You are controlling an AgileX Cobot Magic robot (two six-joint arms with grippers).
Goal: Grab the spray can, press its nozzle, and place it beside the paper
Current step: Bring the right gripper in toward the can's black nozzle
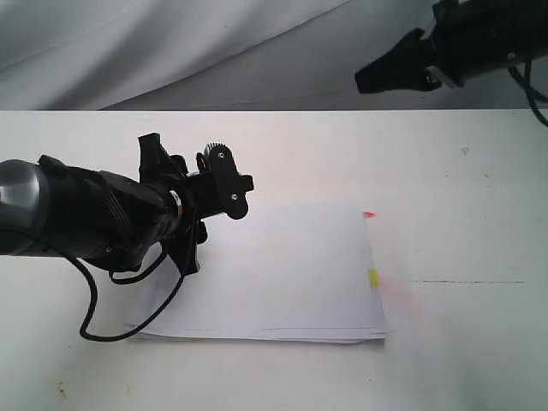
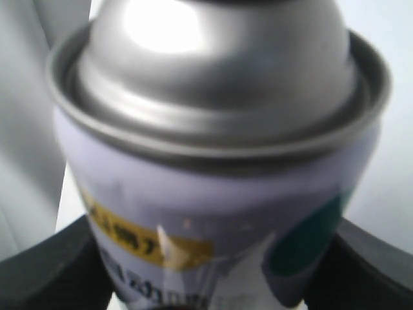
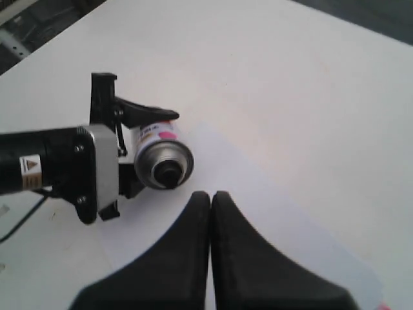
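The spray can [image 3: 161,155] stands upright between the fingers of my left gripper [image 3: 150,150], which is shut on its body over the paper's edge. From above, its silver dome shows with the black nozzle [image 3: 169,173] at the centre. In the left wrist view the spray can [image 2: 219,161] fills the frame, black fingers [image 2: 45,271] on both sides, and the nozzle is cut off. In the exterior view my left gripper [image 1: 210,193] hides the can. The white paper [image 1: 282,274] lies flat on the table. My right gripper [image 1: 370,79] hangs high, shut and empty, its tips [image 3: 210,197] well off to the side of the can.
The white table [image 1: 462,214] carries only the paper, with a pink tab [image 1: 369,214] and a yellow tab [image 1: 373,276] on its right edge. A black cable [image 1: 90,300] trails from the left arm onto the table. Grey cloth [image 1: 214,51] hangs behind.
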